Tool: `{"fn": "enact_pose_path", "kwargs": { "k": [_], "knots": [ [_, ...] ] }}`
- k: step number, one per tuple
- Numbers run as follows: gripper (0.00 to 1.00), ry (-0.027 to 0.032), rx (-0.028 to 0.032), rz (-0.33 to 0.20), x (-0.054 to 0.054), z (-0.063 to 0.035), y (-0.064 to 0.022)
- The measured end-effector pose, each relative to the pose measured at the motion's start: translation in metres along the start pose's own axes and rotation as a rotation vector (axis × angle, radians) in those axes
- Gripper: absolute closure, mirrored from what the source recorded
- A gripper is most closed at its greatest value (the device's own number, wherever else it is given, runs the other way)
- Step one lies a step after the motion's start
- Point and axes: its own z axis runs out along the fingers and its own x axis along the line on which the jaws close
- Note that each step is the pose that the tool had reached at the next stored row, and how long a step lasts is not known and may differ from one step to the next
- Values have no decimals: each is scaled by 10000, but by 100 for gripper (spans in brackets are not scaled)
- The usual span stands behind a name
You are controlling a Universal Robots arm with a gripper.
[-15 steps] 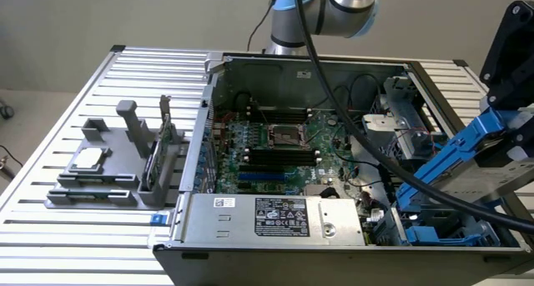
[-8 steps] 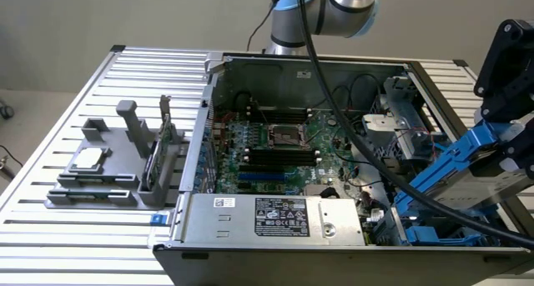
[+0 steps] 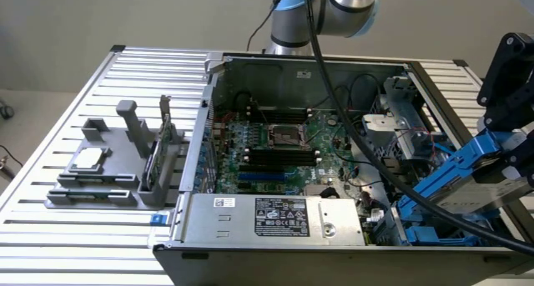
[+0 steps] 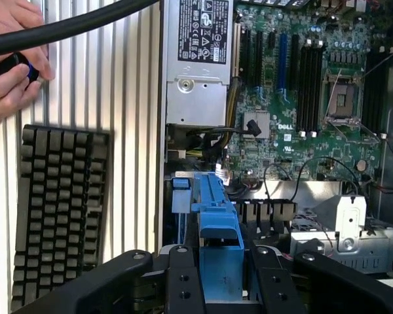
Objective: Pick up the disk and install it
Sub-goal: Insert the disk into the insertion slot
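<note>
End effector pinches the disk, tilted above the case rim, clear of the motherboard marked DELL.

Disk: silver w/ blue rails. Gripper: black. Board: green. Table: silver stripes. Keyboard: dark grey. Cable: black. Power box: grey, black sticker.

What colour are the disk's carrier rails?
Blue. The disk shows them best in the exterior view.
</note>
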Motion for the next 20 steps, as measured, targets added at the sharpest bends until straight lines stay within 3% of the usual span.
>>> {"fn": "enact_pose_path", "kwargs": {
  "k": [5, 8, 10, 15, 20],
  "knots": [
    [67, 0, 0, 0, -1, 5, -6],
    [67, 38, -1, 0, -8, 6, -17],
    [67, 103, -2, 2, -17, 6, -19],
    [67, 367, -9, 0, -74, 14, -24],
    [67, 440, -9, 1, -137, 24, -46]
  ]
}}
